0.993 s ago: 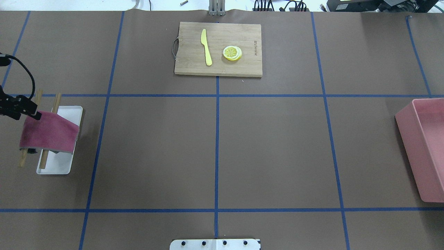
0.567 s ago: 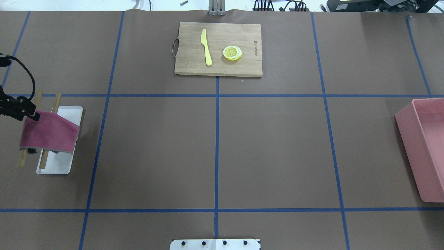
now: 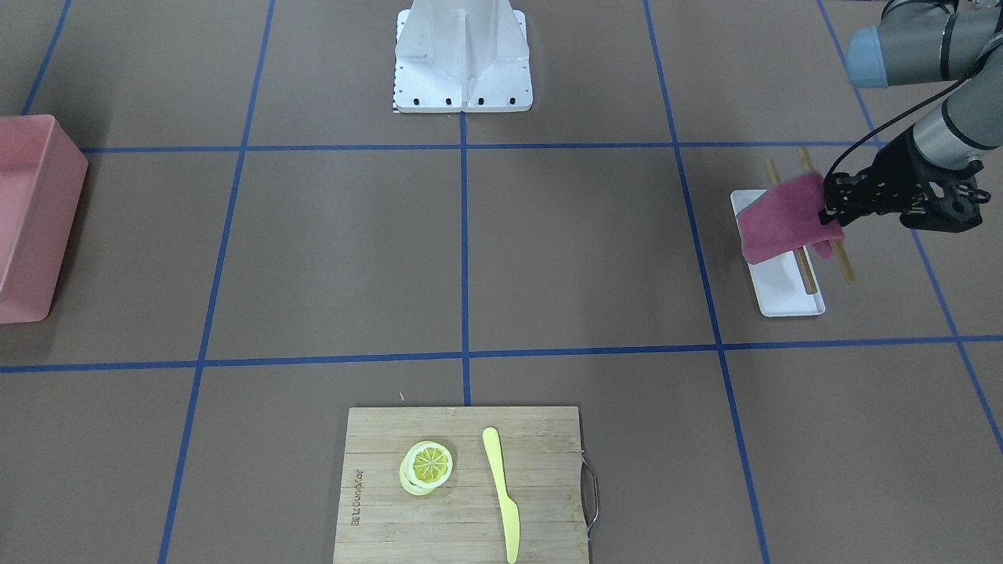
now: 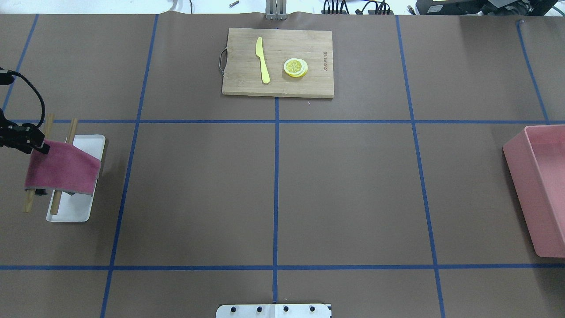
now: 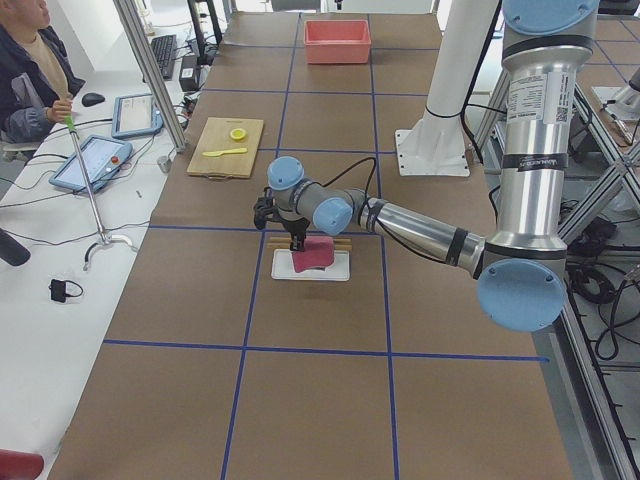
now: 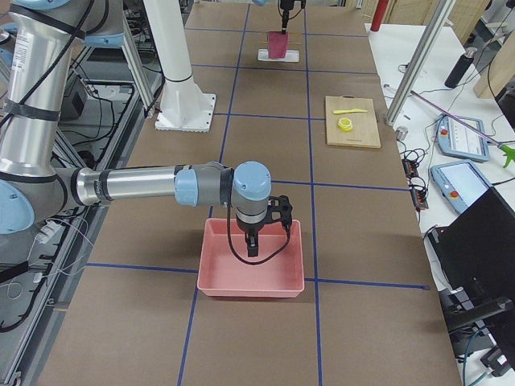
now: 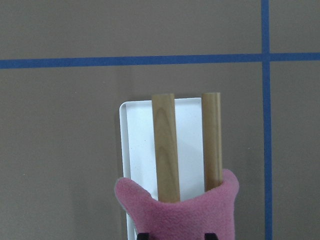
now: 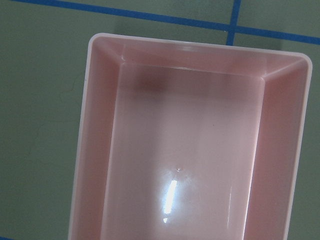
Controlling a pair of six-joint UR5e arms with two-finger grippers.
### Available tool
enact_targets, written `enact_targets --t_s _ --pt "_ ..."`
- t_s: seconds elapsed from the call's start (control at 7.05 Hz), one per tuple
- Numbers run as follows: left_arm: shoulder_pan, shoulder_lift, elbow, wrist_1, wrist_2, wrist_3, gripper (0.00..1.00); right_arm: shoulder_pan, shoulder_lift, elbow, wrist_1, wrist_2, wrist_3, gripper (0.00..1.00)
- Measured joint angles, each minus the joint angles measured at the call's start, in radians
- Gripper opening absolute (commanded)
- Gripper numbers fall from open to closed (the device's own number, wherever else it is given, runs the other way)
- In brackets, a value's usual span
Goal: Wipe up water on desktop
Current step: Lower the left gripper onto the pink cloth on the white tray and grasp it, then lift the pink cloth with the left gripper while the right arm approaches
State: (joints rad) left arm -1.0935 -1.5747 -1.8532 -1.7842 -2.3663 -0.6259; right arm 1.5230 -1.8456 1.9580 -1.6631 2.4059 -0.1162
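The desktop (image 4: 348, 190) is brown with blue tape lines; I see no water on it. A pink cloth (image 4: 62, 170) hangs over two wooden sticks (image 7: 165, 145) that lie across a white tray (image 4: 75, 207) at the far left. My left gripper (image 4: 42, 148) points down at the cloth's outer end and is closing on it, as the front view (image 3: 831, 211) also shows. In the left wrist view the cloth (image 7: 175, 215) bunches up around the fingertips. My right gripper (image 6: 251, 245) hangs over the pink bin (image 6: 241, 285); I cannot tell whether it is open or shut.
A bamboo cutting board (image 4: 309, 44) with a yellow knife (image 4: 262, 59) and lemon slices (image 4: 295, 67) lies at the far middle. The pink bin (image 4: 543, 190) stands at the right edge. The robot's base plate (image 3: 462, 94) is at the near middle.
My left gripper has closed further on the cloth. The rest is as before.
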Motion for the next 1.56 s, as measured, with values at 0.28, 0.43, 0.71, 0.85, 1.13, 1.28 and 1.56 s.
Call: enact_targets --t_s 0.28,0.43,0.71,0.85,1.13,1.28,1.56 --pt "-0.004 0.007 -0.011 0.001 -0.001 -0.001 0.00 0.001 0.000 0.001 0.000 0.000 -0.001 1.00" --pt "-0.008 0.014 -0.023 0.002 -0.001 -0.001 0.00 0.001 0.001 0.002 0.000 -0.001 -0.001 1.00" --pt "-0.011 0.023 -0.060 0.006 -0.028 -0.001 0.00 0.002 0.002 0.004 0.000 -0.002 0.000 1.00" --pt "-0.013 0.019 -0.081 0.007 -0.079 -0.007 0.00 0.002 0.007 0.004 0.000 -0.001 0.002 1.00" --pt "-0.011 -0.063 -0.132 0.009 -0.155 -0.166 0.00 0.002 0.021 0.023 0.006 0.024 0.005 1.00" --pt "-0.006 -0.175 -0.133 0.011 -0.167 -0.319 0.00 -0.001 0.023 0.040 0.034 0.065 0.005 1.00" --pt "0.018 -0.365 -0.119 0.012 -0.171 -0.555 0.00 -0.030 0.025 0.052 0.165 0.173 0.018 1.00"
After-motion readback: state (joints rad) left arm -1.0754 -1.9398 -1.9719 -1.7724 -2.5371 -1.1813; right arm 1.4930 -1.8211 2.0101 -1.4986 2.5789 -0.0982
